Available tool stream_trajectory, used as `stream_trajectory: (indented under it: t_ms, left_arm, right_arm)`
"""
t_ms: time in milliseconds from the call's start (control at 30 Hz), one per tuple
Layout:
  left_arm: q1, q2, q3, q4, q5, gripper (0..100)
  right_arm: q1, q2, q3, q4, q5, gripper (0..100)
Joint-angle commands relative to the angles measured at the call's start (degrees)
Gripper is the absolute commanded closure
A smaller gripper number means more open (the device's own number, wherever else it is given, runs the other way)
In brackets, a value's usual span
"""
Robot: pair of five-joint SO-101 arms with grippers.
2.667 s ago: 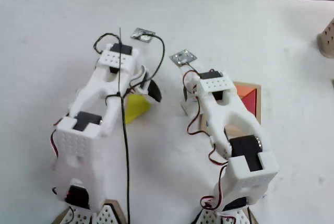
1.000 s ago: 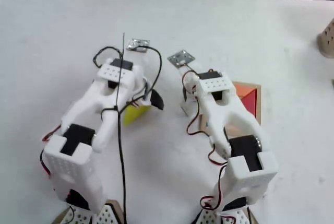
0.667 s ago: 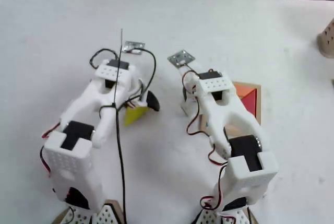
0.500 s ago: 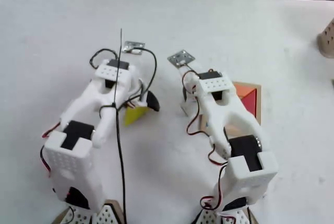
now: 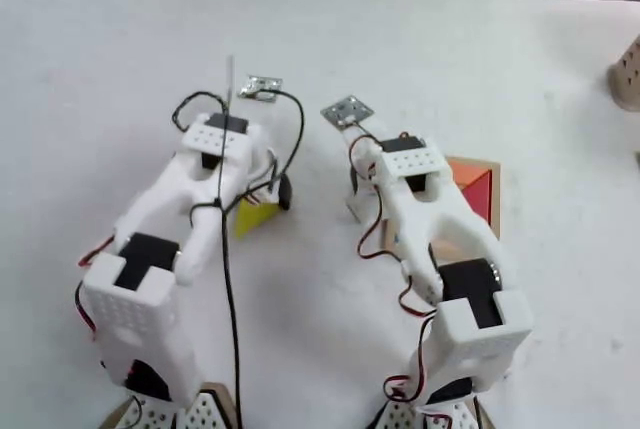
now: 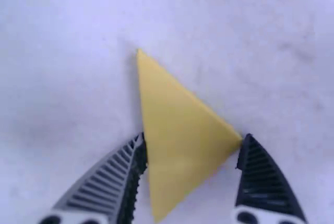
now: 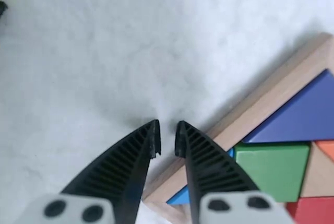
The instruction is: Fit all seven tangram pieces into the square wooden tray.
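Observation:
A yellow triangle (image 6: 177,140) lies flat on the white table, between the fingers of my left gripper (image 6: 190,139), which is shut on it; each finger touches a side. From above, the yellow triangle (image 5: 255,217) peeks out beside the left gripper (image 5: 268,199). The square wooden tray (image 7: 261,104) holds a violet-blue triangle (image 7: 302,114), a green piece (image 7: 271,161), a red piece (image 7: 313,211) and a light blue one (image 7: 180,195). My right gripper (image 7: 167,127) is shut on nothing, low over the tray's corner. The right arm covers most of the tray (image 5: 492,184).
Two small boards are mounted on the arms' grippers. A perforated beige object (image 5: 628,74) stands at the right edge. Open white table spreads to the far left and far side.
The left gripper's black jaw has swung inward and closed on the yellow triangle, which has shifted slightly toward the arm's base. The right arm has stayed still.

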Motion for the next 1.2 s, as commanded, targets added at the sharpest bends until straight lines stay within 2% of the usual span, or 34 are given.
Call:
stream_trajectory:
  t_ms: [0, 500, 867, 1167]
  left_arm:
    - [0.6, -0.3, -0.4, -1.3, -0.9, 91]
    - [-2.0, -4.8, 0.2, -1.2, -1.0, 91]
    - [-2.7, -22.7, 15.6, -9.8, -1.1, 91]
    - [-2.9, -33.5, 23.9, -11.9, -1.1, 91]
  right_arm:
    - [-0.4, -2.0, 0.1, -0.5, 0.5, 93.6]
    - [-0.5, -2.0, 0.1, -0.6, 0.6, 93.6]
    - [-0.5, -2.0, 0.1, -0.6, 0.6, 93.6]
    - [-0.5, -2.0, 0.1, -0.6, 0.6, 93.6]
